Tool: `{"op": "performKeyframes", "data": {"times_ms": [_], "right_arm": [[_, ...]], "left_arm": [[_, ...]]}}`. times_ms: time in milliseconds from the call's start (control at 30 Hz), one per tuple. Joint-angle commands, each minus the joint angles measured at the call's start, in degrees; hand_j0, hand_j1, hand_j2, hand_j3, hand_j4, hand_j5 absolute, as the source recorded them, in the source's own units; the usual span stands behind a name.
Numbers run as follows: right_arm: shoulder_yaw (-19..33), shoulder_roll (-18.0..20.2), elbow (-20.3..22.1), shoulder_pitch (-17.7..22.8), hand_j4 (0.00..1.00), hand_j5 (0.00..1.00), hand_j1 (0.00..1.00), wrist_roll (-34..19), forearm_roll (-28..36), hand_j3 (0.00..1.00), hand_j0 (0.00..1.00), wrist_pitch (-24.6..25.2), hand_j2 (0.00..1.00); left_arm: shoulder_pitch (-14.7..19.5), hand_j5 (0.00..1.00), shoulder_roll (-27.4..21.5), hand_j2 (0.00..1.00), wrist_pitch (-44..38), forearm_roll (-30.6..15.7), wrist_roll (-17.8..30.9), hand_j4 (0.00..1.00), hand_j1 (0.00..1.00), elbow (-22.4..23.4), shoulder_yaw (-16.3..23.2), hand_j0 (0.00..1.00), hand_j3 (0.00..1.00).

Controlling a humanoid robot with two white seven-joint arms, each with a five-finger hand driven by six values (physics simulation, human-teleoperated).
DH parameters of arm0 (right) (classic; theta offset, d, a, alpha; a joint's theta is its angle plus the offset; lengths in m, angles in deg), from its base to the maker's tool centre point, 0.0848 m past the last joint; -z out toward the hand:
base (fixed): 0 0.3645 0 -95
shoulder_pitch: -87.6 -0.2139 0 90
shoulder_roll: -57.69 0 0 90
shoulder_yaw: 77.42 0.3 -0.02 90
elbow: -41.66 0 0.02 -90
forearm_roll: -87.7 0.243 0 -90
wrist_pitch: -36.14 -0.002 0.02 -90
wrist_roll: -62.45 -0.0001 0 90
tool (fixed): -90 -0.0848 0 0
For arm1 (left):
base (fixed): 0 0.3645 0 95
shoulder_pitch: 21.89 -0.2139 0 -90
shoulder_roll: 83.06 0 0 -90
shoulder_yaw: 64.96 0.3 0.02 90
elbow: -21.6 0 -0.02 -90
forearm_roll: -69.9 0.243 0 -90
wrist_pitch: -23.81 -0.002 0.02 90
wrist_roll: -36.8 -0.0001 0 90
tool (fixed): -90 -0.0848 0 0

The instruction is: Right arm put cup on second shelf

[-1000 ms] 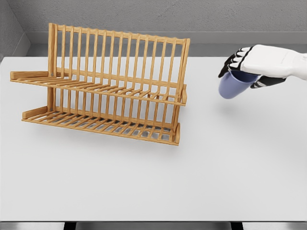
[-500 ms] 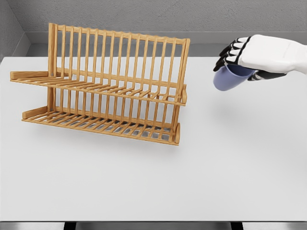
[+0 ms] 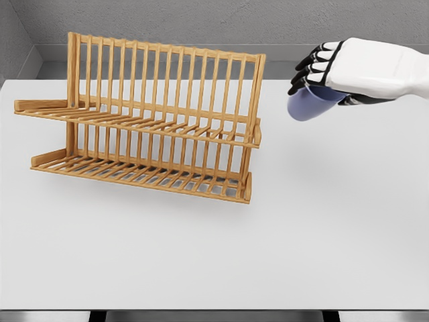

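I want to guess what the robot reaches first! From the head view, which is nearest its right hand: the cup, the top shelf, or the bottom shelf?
1. Blue cup: held in the right hand.
2. Top shelf: left of the hand, higher on the wooden rack.
3. Bottom shelf: left and lowest.

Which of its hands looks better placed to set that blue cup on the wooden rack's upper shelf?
The right hand. It grips the blue cup in the air, just right of the rack. The left arm is out of view.
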Motion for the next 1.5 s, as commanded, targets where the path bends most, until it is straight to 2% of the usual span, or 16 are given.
{"op": "performKeyframes", "data": {"times_ms": [0,500,633,767,933,1167,1467], "right_arm": [[0.0,-0.4,0.1,0.0,0.76,0.76,0.76,0.0,0.3,0.76,0.76,0.2,0.76],[-0.6,-4.6,0.2,-2.0,0.76,0.76,0.76,0.0,0.6,0.76,0.76,0.2,0.76],[-0.7,-5.5,0.2,-2.0,0.72,0.72,0.72,0.0,0.6,0.72,0.72,0.2,0.72],[-0.7,-6.7,0.2,-2.7,0.72,0.72,0.72,0.0,0.6,0.72,0.72,0.2,0.72],[-2.9,-9.7,0.2,-4.0,0.72,0.72,0.72,0.0,0.6,0.72,0.72,0.2,0.72],[-6.1,-11.8,0.2,-5.4,0.72,0.72,0.72,0.0,0.6,0.72,0.72,0.2,0.72],[-8.3,-12.2,0.1,-5.3,0.72,0.72,0.72,0.0,0.1,0.72,0.72,0.2,0.72]], "left_arm": [[0.0,1.0,0.0,1.0,0.1,0.0,0.0,1.0,1.0,0.0,0.0,1.0,1.0],[0.0,1.0,0.0,1.0,0.0,0.0,0.0,1.0,1.0,0.1,0.0,1.0,1.0],[0.0,1.0,0.0,1.0,0.0,0.0,0.0,1.0,1.0,0.0,0.0,1.0,1.0],[0.0,1.0,0.0,1.0,0.1,0.0,0.0,1.0,1.0,0.0,0.0,1.0,1.0],[0.0,1.0,0.0,1.0,0.1,0.0,0.0,1.0,1.0,0.0,0.0,1.0,1.0],[0.0,1.0,0.0,1.0,0.0,0.0,0.0,1.0,1.0,0.0,0.0,1.0,1.0],[0.0,1.0,0.0,1.0,0.0,0.0,0.0,1.0,1.0,0.1,0.0,1.0,1.0]]}}
